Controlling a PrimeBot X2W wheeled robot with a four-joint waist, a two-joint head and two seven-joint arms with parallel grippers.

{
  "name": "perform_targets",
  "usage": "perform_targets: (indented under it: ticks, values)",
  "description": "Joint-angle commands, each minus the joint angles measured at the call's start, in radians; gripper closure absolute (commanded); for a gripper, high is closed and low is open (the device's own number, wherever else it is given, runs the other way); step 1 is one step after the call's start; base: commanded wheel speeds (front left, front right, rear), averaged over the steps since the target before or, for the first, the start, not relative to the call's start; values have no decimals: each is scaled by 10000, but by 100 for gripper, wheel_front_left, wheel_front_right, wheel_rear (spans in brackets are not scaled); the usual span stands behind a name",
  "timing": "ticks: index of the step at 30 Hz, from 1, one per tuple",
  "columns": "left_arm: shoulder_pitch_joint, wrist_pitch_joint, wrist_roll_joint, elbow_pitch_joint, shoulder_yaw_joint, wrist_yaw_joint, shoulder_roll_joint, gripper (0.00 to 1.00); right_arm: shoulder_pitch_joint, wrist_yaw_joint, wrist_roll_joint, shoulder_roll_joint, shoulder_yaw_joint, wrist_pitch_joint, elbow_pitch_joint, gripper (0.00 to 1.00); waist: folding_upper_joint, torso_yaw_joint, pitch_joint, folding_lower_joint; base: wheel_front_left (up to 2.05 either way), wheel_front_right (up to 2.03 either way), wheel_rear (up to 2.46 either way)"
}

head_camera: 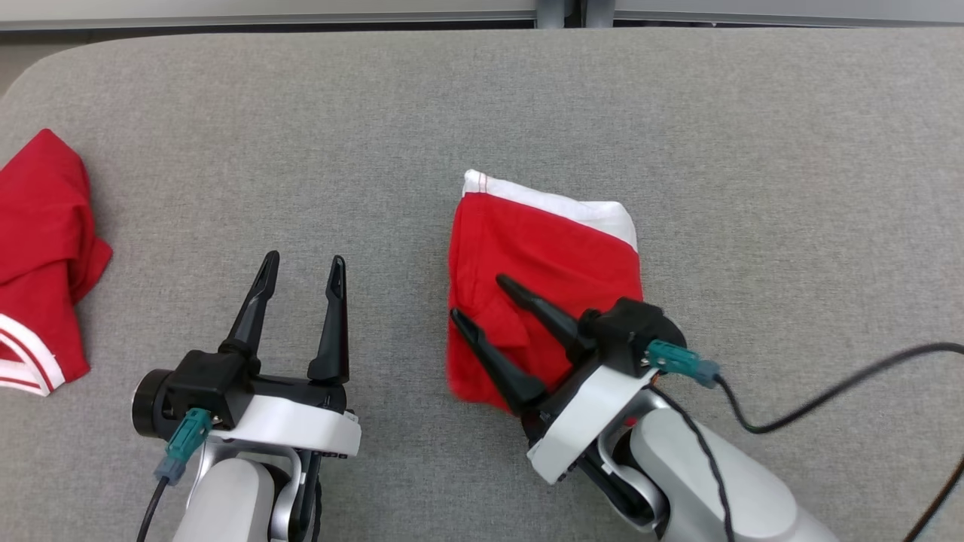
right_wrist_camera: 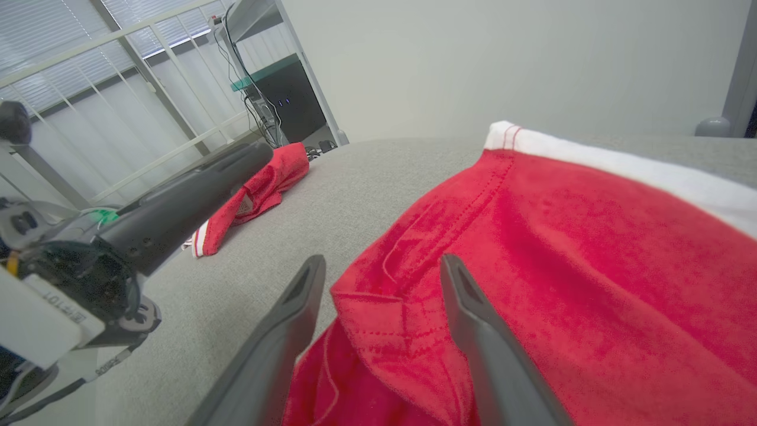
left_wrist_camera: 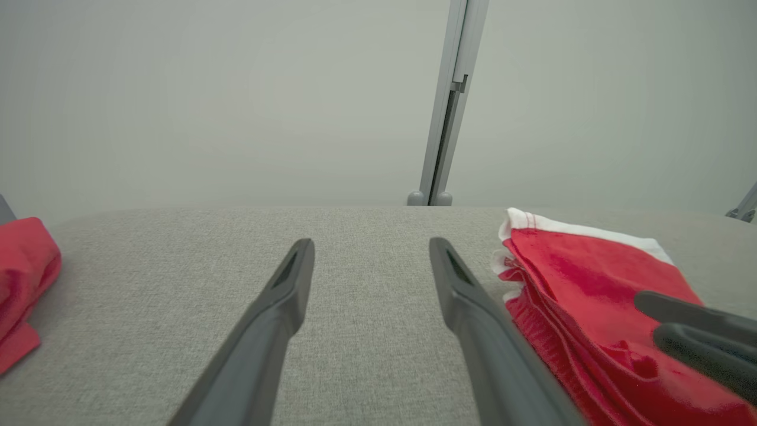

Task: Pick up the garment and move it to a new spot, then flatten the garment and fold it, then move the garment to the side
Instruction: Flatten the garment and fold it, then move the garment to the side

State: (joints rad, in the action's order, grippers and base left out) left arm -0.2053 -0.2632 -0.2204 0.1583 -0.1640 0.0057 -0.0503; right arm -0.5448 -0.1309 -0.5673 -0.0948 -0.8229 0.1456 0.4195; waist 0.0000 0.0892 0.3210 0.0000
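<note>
seems at the last step, the folded red garment (head_camera: 546, 256) lying right of centre on the grey table (head_camera: 482, 98). finds right gripper (head_camera: 477, 297) parted astride its near corner, gripping nothing, left gripper (head_camera: 305, 259) parted over bare table beside. calls next for pinching every layer and sliding sideways.

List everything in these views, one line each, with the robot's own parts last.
folded garment: one, red with a white band, middle of the table
second garment: one, red with white stripes, crumpled at the table's left edge
table: one, grey fabric top, under both garments
post: one, grey metal, behind the table's far edge
cable: one, black, running from the right wrist
left gripper: one, dark fingers open, over bare table
right gripper: one, dark fingers open, astride the folded garment's near left corner
</note>
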Motion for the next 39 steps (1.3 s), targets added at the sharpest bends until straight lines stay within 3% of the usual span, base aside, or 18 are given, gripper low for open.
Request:
perform_targets:
  ticks: [1, 7, 16, 22, 39]
  values:
    - [-130, -17, 81, 23, 64, 45, -27, 0, -167, 4, -3, -172, -10, 363, -275, 0, 0, -70, -26, 0, 0, 0, 0]
    - [-41, -17, 265, 62, 190, 54, -70, 0, 51, 4, 115, -649, 844, 887, -1282, 0, 0, -317, -181, 0, 0, 0, 0]
    - [178, -17, 413, -55, 513, 100, -236, 0, 1864, 2, 1028, -1625, 4646, 921, -2162, 0, 0, -729, -491, 0, 0, 0, 0]
    - [371, -17, 474, -103, 669, 120, -357, 0, 3229, 2, 1626, -1637, 6447, 466, -2864, 0, 0, -964, -637, 0, 0, 0, 0]
    - [555, -17, 442, -49, 597, 217, -502, 0, 4200, 4, 2200, -1226, 7056, -420, -4244, 0, 0, -1103, -790, 0, 0, 0, 0]
